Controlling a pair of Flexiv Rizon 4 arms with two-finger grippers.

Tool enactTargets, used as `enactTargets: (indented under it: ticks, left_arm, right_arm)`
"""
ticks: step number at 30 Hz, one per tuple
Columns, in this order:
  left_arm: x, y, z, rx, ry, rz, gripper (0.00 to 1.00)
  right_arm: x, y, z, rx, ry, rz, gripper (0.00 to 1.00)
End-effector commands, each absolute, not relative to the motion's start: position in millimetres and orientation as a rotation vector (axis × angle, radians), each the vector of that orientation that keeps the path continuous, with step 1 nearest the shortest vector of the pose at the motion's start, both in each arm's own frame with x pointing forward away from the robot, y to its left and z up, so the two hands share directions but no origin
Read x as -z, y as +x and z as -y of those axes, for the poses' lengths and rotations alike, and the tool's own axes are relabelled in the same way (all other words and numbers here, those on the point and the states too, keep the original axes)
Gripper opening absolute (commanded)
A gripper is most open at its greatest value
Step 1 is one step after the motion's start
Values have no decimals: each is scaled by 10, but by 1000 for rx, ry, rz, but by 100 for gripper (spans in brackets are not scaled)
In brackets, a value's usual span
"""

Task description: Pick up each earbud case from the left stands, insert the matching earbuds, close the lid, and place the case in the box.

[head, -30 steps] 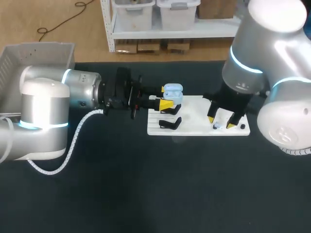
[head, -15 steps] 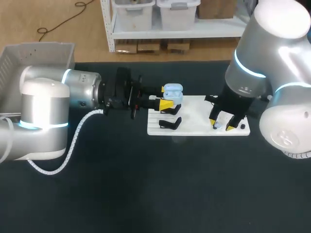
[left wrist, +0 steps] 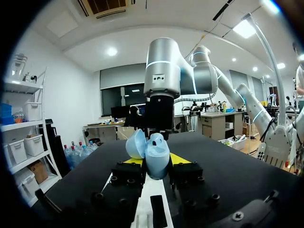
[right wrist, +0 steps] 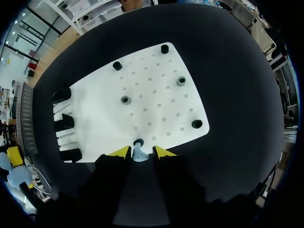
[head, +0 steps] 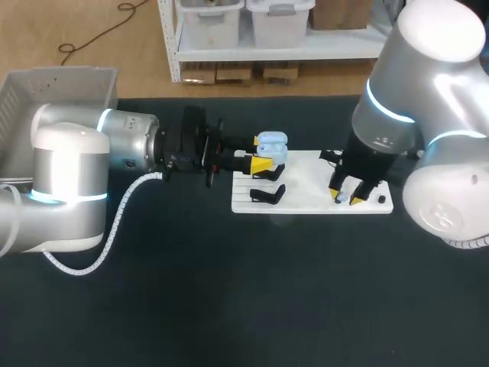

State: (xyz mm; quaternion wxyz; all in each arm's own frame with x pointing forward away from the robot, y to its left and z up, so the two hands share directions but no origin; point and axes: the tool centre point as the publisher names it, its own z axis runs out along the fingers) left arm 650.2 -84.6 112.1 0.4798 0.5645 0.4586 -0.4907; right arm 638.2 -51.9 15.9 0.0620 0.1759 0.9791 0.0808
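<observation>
**Table** [head: 229, 306]: dark matte top. We record one white board [head: 306, 177] lying flat on it, near the middle and toward the far edge. The board is pierced with rows of small holes and slotted along its left end.

**Grey box** [head: 65, 92]: at the far left corner. We cannot tell whether it rests on the tabletop.
</observation>
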Motion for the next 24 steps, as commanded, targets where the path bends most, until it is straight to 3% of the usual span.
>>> enactTargets:
  ticks: [1, 10, 13, 24]
  left_arm:
    - [-1115, 6502, 848, 1196, 1376, -1118, 0]
    - [-1115, 6502, 848, 1196, 1376, -1118, 0]
    - [-1115, 6502, 848, 1196, 1376, -1118, 0]
    - [-1115, 6502, 848, 1196, 1376, -1118, 0]
  right_arm:
    - [-150, 6396, 517, -243, 534, -2964, 25]
    - [-130, 6404, 514, -241, 537, -2971, 16]
    - [-125, 6403, 514, -238, 537, -2973, 0]
    - [-284, 6328, 548, -234, 540, -2969, 0]
